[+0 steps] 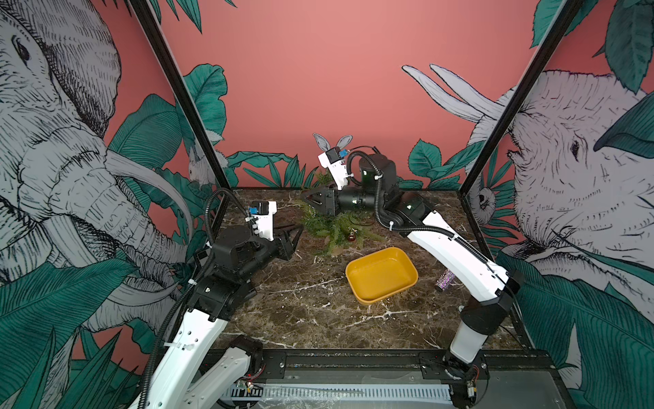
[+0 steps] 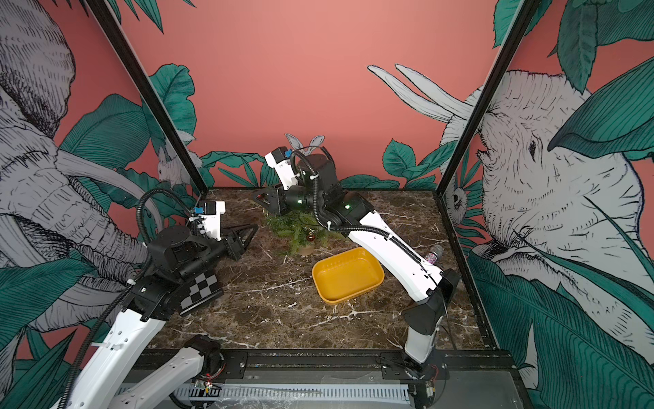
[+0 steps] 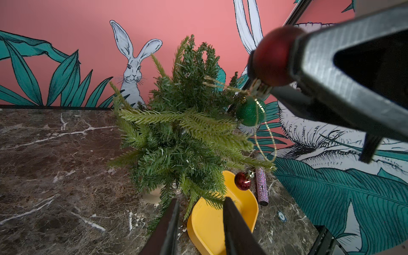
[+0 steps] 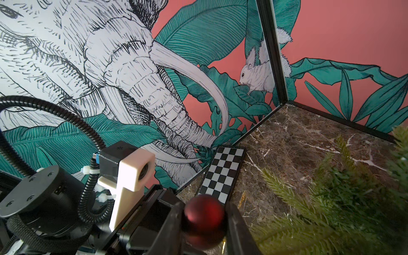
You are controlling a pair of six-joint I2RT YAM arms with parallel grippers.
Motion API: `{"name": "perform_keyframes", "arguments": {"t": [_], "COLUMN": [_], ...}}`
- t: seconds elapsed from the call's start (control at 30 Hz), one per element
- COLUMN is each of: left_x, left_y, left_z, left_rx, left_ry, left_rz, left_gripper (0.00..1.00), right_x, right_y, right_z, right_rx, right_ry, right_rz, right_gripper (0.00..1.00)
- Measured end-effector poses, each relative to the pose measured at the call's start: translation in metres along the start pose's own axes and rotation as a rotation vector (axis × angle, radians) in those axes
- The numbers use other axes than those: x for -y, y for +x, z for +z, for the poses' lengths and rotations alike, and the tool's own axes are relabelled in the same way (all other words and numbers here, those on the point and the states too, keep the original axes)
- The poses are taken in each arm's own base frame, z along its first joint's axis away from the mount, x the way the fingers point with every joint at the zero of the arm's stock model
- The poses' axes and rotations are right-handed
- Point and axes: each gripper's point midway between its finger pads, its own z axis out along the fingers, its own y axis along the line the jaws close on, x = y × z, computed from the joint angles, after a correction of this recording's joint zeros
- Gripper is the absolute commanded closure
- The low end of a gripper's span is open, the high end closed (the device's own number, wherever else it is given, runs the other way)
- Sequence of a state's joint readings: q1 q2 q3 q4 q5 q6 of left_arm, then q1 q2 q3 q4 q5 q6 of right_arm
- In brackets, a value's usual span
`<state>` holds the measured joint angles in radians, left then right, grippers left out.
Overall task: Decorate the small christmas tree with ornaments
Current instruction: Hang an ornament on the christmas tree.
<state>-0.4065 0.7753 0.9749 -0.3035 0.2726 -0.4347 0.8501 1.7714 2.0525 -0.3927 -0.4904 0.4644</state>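
The right gripper [image 4: 204, 207] is clamped on a matte dark-red ball [image 3: 273, 55] by its body, leaving the gold loop [image 3: 220, 85] free, possibly snagging a twig. Just beyond stands the small christmas tree [image 3: 181, 132], green ball [image 3: 249, 111] and shiny red ball [image 3: 242, 181] hung. Opposite, the left gripper [image 3: 202, 199] gapes empty.

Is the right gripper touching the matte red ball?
Touching. Right wrist view shows the right gripper clamped on the matte red ball, jaws against both sides.
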Motion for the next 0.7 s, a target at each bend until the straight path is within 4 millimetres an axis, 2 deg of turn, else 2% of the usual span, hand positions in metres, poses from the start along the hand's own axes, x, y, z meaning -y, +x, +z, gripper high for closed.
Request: {"name": "perform_keyframes", "arguments": {"t": [0.33, 0.7], "left_x": [0.000, 0.007], "left_y": [-0.001, -0.008], "left_z": [0.001, 0.002], "left_rx": [0.012, 0.047], "left_ry": [0.011, 0.050], "left_rz": [-0.007, -0.019], "left_gripper": [0.56, 0.41], "right_x": [0.006, 0.016], "right_y": [0.004, 0.010], "right_z": [0.009, 0.013], "right_rx": [-0.012, -0.012], "right_ry": [0.006, 0.030], "right_rz": [0.001, -0.014], "right_gripper": [0.73, 0.73]}}
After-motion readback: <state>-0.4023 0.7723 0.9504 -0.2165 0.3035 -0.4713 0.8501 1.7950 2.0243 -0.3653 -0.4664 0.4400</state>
